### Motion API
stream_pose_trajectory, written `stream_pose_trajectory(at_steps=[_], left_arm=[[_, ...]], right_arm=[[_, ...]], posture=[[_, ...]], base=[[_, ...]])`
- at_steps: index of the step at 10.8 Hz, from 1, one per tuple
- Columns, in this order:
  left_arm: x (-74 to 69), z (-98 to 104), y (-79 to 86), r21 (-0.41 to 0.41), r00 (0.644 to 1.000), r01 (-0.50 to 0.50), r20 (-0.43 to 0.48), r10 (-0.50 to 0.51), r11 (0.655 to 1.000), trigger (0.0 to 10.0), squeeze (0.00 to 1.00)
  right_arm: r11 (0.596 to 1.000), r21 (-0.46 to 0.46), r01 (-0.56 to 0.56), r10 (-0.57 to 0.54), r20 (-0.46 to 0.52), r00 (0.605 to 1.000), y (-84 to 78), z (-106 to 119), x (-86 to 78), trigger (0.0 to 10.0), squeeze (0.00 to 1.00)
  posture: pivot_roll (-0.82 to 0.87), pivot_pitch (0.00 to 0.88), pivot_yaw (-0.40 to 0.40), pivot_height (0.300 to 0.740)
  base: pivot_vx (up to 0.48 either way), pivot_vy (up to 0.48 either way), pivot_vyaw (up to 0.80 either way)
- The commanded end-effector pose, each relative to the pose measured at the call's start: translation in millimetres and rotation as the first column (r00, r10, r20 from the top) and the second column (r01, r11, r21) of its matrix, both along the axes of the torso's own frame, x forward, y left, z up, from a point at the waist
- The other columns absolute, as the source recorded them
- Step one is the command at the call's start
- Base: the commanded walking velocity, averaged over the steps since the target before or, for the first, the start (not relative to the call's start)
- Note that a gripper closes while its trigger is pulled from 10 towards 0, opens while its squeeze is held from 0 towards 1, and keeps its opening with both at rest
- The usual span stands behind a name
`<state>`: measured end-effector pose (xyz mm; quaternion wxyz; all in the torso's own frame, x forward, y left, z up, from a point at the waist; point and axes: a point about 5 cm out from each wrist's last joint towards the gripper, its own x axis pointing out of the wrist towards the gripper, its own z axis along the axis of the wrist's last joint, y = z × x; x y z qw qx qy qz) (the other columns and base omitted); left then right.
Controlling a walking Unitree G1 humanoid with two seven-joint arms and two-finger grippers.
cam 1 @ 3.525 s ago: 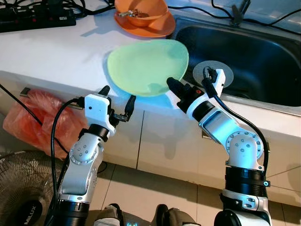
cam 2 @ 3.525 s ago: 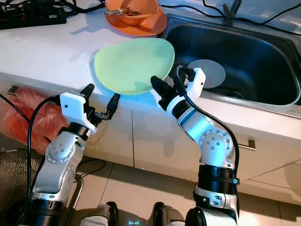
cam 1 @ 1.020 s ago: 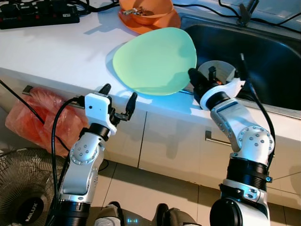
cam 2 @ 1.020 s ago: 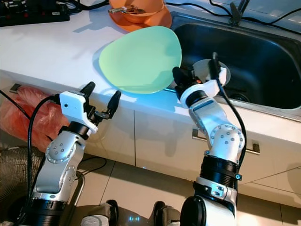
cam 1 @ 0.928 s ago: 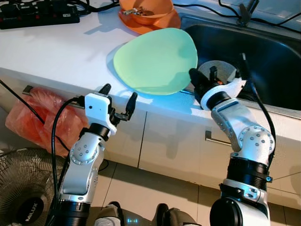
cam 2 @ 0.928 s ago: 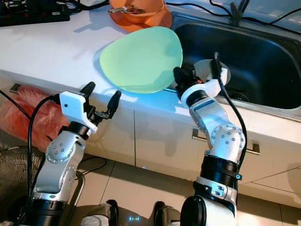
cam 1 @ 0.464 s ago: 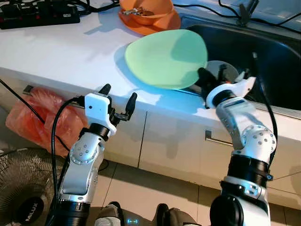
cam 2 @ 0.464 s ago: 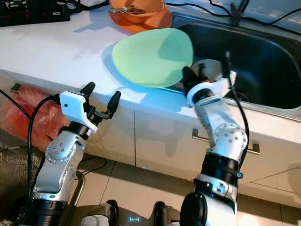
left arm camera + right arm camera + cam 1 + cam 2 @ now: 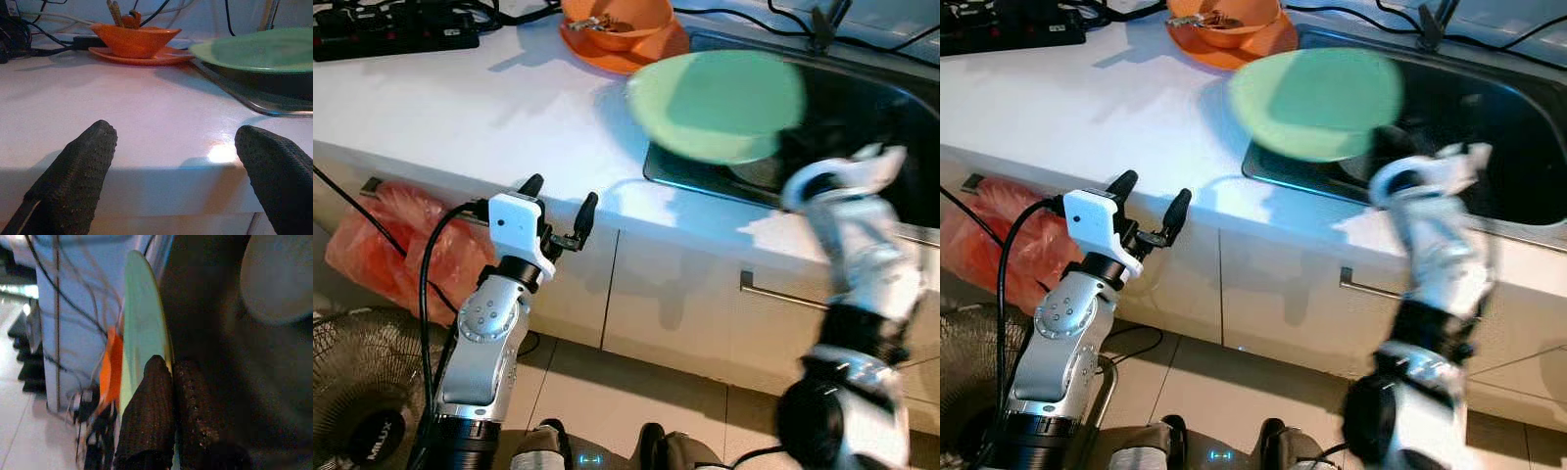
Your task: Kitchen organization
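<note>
the left gripper (image 9: 557, 200) hung with its fingers wide apart in front of the white counter (image 9: 460, 108), holding nothing. an orange bowl (image 9: 613, 22) sat on an orange plate (image 9: 658, 47) at the back. the right gripper (image 9: 168, 377) pinched the green plate's (image 9: 717, 93) rim above the sink (image 9: 871, 103).

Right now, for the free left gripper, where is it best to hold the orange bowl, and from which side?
Probably the near rim of the orange bowl, approached from the counter's front edge. Its wall flares open, giving the open left gripper a thin edge, and utensils stand inside at the back.
</note>
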<state>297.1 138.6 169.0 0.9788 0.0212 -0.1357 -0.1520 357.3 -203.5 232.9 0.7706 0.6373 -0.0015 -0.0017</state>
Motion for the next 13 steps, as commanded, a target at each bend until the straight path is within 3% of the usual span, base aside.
stream_pose_trajectory(at_steps=[1, 3, 6, 9, 13], left_arm=[[0.5, -4.6, -2.9, 0.001, 0.999, 0.015, -0.029, -0.015, 1.0, 10.0, 0.0], [0.9, -4.6, -2.7, 0.001, 0.999, 0.014, -0.029, -0.014, 1.0, 10.0, 0.0], [1.0, -3.8, -3.4, -0.001, 1.0, 0.015, -0.026, -0.015, 1.0, 10.0, 0.0], [0.5, -2.9, -2.4, 0.001, 1.0, 0.008, -0.021, -0.008, 1.0, 10.0, 0.0], [-0.4, -2.5, -3.2, -0.004, 1.0, 0.008, -0.019, -0.008, 1.0, 10.0, 0.0]], right_arm=[[0.998, 0.016, 0.059, -0.059, 0.051, 0.997, -14.2, 11.4, -0.5, 10.0, 0.0], [0.991, 0.017, 0.131, -0.132, 0.066, 0.989, -31.5, 18.1, 2.0, 10.0, 0.0], [0.983, -0.003, 0.184, -0.183, 0.054, 0.982, -41.0, 15.7, 8.0, 10.0, 0.0], [0.967, -0.161, 0.196, -0.188, 0.059, 0.98, -40.4, 10.1, 15.7, 10.0, 0.0], [0.946, -0.261, 0.193, -0.179, 0.077, 0.981, -38.0, 7.1, 22.7, 10.0, 0.0]], posture=[[0.12, 0.206, -0.08, 0.74], [0.12, 0.204, -0.079, 0.74], [0.12, 0.202, -0.079, 0.74], [0.13, 0.195, -0.082, 0.74], [0.14, 0.186, -0.079, 0.74]], base=[[0.0, 0.0, 0.0], [0.0, 0.0, 0.0], [0.0, 0.0, 0.0], [0.0, 0.0, 0.0], [0.0, 0.0, 0.0]])
